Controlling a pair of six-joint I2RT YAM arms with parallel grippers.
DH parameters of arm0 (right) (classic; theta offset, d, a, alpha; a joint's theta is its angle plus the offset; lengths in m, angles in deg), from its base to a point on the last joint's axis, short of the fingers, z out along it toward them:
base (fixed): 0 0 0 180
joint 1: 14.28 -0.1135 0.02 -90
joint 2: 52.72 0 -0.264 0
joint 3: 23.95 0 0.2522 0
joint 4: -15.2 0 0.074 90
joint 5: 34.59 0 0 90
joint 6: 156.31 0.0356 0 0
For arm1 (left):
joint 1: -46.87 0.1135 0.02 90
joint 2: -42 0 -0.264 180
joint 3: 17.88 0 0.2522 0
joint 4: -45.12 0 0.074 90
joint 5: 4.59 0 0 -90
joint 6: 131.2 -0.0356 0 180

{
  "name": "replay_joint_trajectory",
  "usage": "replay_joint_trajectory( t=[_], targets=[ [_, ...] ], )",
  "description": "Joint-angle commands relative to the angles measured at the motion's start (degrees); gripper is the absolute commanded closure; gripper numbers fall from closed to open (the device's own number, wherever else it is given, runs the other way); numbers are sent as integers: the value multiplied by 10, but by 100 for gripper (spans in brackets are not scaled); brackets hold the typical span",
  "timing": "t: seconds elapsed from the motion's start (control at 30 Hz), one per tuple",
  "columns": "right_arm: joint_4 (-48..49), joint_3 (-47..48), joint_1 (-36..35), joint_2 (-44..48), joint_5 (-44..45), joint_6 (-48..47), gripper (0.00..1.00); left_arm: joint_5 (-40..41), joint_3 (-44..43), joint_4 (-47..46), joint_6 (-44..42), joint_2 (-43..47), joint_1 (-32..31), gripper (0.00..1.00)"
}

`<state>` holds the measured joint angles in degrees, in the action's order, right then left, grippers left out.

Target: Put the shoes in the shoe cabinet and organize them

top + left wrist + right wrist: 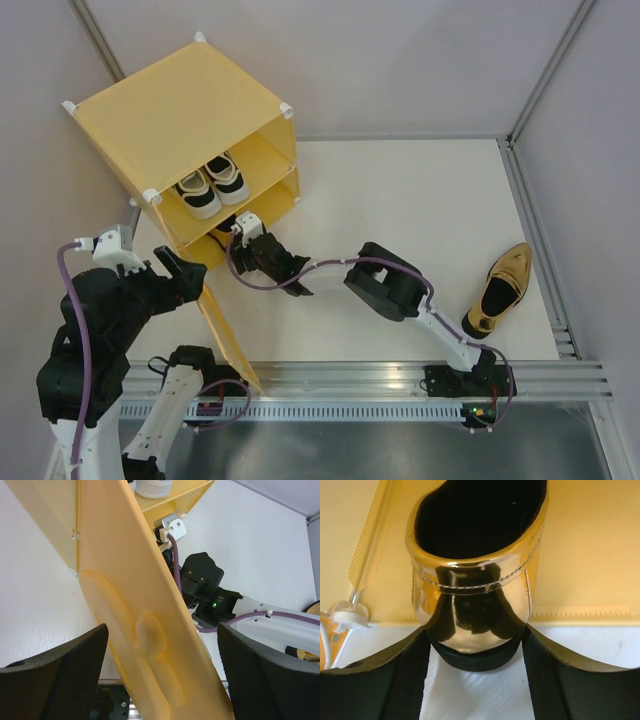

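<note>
The yellow shoe cabinet (170, 110) stands at the back left, its door (225, 335) swung open toward the near edge. Two white-and-black sneakers (198, 192) (227, 178) sit side by side on its upper shelf. My right gripper (245, 235) is at the mouth of the lower compartment, shut on the heel of a gold slip-on (475, 595) that points into the cabinet. The other gold slip-on (505, 290) lies on the table at the right. My left gripper (185, 275) is open, its fingers (65, 670) apart on either side of the door (135, 605).
The white table top ends at an aluminium rail (400, 380) along the near edge and a frame (535, 230) on the right. The right arm (390, 285) stretches across the table's middle. Grey walls close in the back and left.
</note>
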<state>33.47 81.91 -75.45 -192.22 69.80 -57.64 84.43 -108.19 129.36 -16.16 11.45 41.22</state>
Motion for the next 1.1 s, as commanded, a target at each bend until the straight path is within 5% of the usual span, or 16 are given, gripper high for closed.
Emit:
replay_joint_trajectory(
  t=[0.0,0.53,0.97,1.07],
  targets=[
    [21,56,9,-9,16,23,99,7,-12,17,-11,-13,0,8],
    [-88,117,50,-46,-41,110,75,19,-19,17,-13,-22,0,8],
    [-152,153,60,-63,-57,85,69,26,-26,17,-17,-27,0,9],
    [-145,127,60,-50,-52,93,55,28,-27,18,-17,-25,0,9]
  ],
)
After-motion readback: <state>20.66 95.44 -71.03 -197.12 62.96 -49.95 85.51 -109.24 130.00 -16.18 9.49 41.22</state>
